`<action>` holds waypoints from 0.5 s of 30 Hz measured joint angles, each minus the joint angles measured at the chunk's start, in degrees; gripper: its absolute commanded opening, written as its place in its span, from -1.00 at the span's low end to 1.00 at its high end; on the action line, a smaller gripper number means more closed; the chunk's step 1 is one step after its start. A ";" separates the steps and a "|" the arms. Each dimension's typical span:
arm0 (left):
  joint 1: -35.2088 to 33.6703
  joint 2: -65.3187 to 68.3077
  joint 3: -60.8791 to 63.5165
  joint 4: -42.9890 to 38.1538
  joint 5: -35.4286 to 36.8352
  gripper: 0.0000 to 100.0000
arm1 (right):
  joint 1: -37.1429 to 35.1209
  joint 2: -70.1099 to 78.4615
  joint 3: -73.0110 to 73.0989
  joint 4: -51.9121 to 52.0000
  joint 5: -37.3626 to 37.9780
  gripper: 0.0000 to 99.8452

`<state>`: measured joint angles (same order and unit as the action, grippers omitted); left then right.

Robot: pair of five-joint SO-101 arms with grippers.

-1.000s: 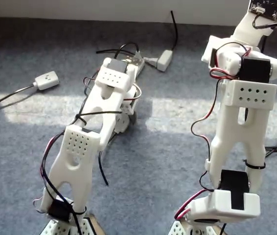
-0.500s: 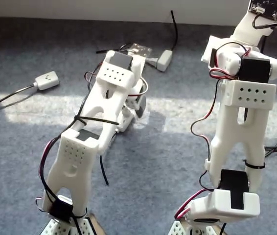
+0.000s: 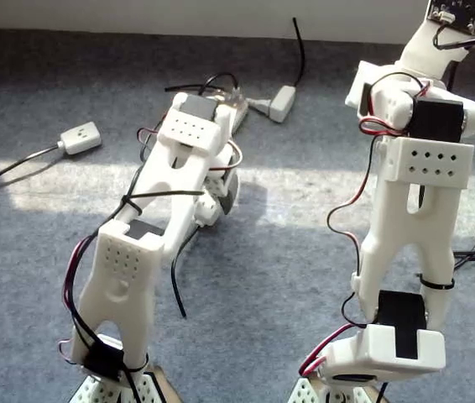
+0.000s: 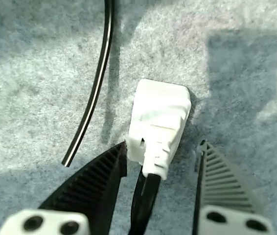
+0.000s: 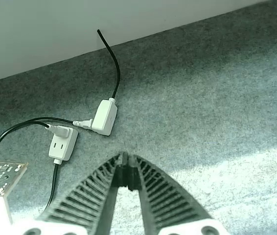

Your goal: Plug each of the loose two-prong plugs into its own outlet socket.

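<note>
grey carpet (image 3: 305,252) | white socket (image 3: 80,137), corded | second white socket (image 3: 282,102) near wall (image 3: 137,13), well apart

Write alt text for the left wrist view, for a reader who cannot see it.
An open pincer straddles a white block on a black cord, lying on grey carpet; whether the block is a plug or a socket cannot be told. A separate thin black cable lies beside it, its loose end toward the pincer.
</note>
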<state>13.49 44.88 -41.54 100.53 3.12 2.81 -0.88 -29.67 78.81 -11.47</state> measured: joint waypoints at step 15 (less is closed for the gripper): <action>0.00 3.69 -0.62 -2.46 0.09 -0.98 | 0.00 0.00 0.00 0.00 0.00 -0.99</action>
<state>13.49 48.57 -42.15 98.07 3.21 2.81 -0.88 -29.67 78.81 -11.47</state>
